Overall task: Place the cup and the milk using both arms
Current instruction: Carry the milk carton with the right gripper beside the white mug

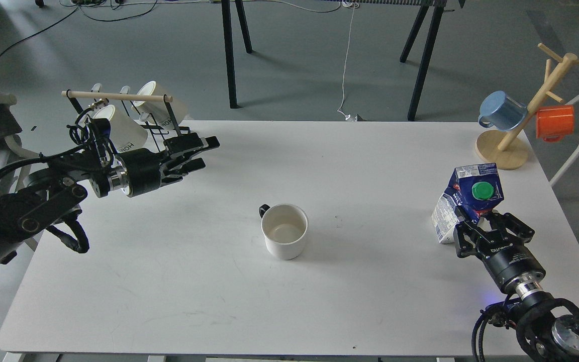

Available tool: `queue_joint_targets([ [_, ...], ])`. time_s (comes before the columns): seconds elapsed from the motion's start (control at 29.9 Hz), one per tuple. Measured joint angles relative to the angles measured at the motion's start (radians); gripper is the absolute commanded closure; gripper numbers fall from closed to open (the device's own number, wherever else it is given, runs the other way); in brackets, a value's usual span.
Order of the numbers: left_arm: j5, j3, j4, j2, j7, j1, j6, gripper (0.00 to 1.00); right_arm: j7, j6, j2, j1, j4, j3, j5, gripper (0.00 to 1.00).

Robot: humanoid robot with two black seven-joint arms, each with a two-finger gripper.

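A white cup with a black handle stands upright and empty in the middle of the white table. A blue and white milk carton with a green cap stands tilted near the table's right edge. My right gripper comes up from the bottom right, with its fingers closed around the carton below its cap. My left gripper hangs open and empty over the table's far left, well left of and beyond the cup.
A wire rack with a wooden bar holds white cups at the far left corner, just behind my left gripper. A wooden mug tree with a blue mug and an orange mug stands at the far right corner.
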Motion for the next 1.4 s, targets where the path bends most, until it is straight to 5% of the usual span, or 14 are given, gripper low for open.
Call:
queue_joint_targets([
  [0.4, 0.000, 0.002, 0.026, -0.005, 0.000, 0.000, 0.000, 0.08, -0.003, 0.000, 0.022, 0.024, 0.066, -0.002, -0.050, 0.73],
  [0.97, 0.001, 0.003, 0.026, -0.003, 0.000, 0.008, 0.000, 0.08, -0.002, 0.000, 0.271, 0.093, 0.078, -0.115, -0.275, 0.73],
  [1.4, 0.003, 0.003, 0.026, -0.006, 0.000, 0.009, 0.000, 0.08, 0.000, 0.000, 0.299, 0.093, 0.041, -0.164, -0.282, 0.72],
])
